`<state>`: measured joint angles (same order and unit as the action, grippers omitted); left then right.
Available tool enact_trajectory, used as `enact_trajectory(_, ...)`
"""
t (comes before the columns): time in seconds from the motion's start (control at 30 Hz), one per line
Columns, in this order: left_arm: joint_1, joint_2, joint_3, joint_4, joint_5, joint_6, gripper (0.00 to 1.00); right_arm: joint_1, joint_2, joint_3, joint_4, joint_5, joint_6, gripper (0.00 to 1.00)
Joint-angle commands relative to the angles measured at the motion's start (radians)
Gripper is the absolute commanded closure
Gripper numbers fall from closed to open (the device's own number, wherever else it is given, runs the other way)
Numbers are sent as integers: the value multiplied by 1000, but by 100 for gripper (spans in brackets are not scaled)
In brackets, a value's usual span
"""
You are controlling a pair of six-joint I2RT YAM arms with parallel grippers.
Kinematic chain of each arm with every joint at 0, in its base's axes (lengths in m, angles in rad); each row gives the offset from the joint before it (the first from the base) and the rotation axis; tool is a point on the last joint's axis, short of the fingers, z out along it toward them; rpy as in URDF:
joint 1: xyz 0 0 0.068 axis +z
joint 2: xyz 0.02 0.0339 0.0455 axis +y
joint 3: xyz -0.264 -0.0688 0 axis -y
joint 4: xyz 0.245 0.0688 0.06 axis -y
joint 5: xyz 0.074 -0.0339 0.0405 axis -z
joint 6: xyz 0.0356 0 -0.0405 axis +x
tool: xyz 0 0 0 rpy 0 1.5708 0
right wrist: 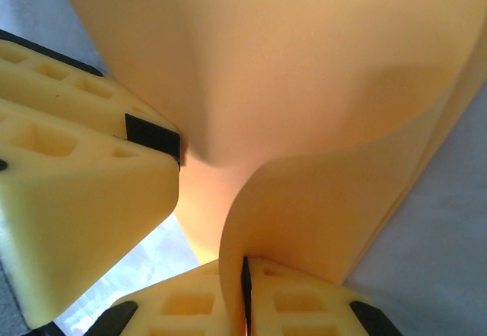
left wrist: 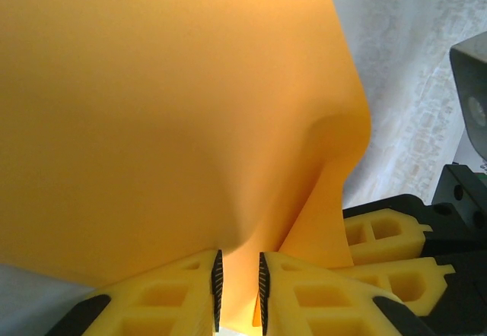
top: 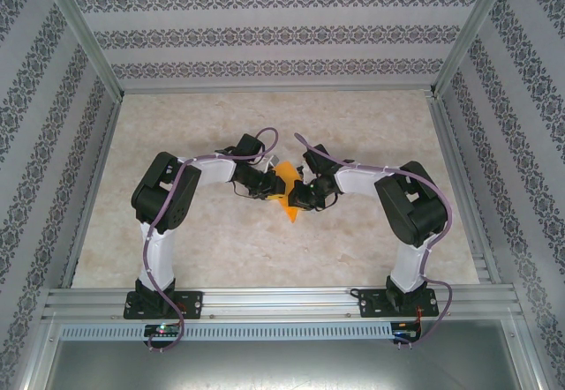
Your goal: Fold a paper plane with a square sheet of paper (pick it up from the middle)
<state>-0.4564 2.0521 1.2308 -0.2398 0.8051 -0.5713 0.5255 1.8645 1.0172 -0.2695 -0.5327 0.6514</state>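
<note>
The orange sheet of paper (top: 287, 189) hangs bent above the table middle, held by my right gripper, with a pointed tip aimed at the near edge. In the left wrist view the paper (left wrist: 167, 108) curves down into the gap of my left gripper (left wrist: 240, 290), whose jaws stand slightly apart around it. My right gripper (right wrist: 245, 298) is shut on a curled fold of the paper (right wrist: 304, 70). From above, the left gripper (top: 265, 183) and right gripper (top: 305, 192) face each other across the sheet, almost touching.
The marble-patterned table (top: 265, 249) lies under the arms. Patterned walls (top: 282, 37) and metal frame posts enclose it on three sides. An aluminium rail (top: 282, 302) runs along the near edge at the arm bases.
</note>
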Motion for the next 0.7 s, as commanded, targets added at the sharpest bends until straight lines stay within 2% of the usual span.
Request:
enact_trajectory(0.0, -5, 34, 13, -27, 8, 22, 76, -1, 45, 13, -11, 23, -22, 88)
enact_trajectory(0.1, -4, 32, 10, -25, 11, 23, 76, 2, 51, 18, -28, 28, -31, 85)
enact_trajectory(0.23, -4, 33, 12, -23, 13, 24, 75, 5, 40, 18, -38, 35, -37, 68)
enact_trajectory(0.33, -3, 23, 9, -12, 13, 18, 74, 7, 27, 11, -28, 27, -40, 60)
enact_trajectory(0.67, 21, -50, 23, -18, -4, 0, 68, 5, -6, -37, 50, -3, -43, 53)
